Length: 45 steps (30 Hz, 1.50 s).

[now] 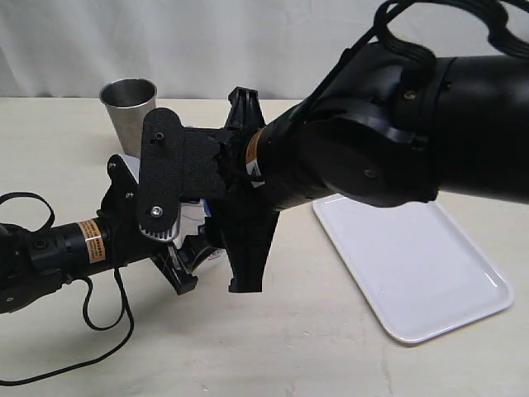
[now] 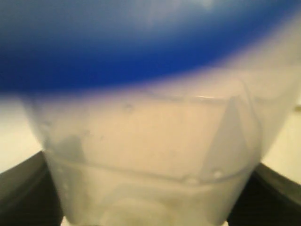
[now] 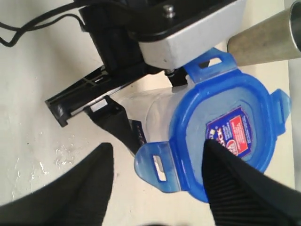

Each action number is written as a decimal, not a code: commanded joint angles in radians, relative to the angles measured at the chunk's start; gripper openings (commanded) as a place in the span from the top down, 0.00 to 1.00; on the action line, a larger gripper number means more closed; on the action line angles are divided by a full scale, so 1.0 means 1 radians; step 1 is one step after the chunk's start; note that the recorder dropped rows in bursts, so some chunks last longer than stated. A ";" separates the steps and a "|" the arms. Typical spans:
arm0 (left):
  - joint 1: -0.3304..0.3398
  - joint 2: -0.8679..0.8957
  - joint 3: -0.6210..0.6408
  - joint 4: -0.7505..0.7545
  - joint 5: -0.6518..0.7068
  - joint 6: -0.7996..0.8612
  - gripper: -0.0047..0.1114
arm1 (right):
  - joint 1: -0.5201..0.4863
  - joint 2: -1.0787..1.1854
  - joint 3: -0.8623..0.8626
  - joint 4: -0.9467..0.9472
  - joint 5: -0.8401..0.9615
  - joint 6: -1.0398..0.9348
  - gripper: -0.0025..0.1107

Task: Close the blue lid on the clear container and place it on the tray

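okay, the blue lid (image 3: 225,117) sits on the clear container (image 2: 150,155), flaps sticking out, so not snapped yet, i'd say. left gripper (image 1: 183,263) clamps the container left of the table's middle. right gripper (image 3: 157,188) hangs half open over the lid, holding nothing. tray (image 1: 413,265) lies bare by the right edge. count: one lid, one container, one tray, one steel cup (image 1: 130,112).

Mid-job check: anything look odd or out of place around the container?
The rounded-square blue plastic lid sits on the clear plastic tumbler-shaped container, but its snap flaps splay outward, apparently unlatched. Small whitish specks mark the beige table beside it; spill or scuffs, I cannot tell.
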 commanded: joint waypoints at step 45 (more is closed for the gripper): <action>-0.007 -0.011 -0.003 0.031 -0.065 -0.006 0.96 | -0.001 0.272 -0.022 -0.194 -0.054 -0.004 0.66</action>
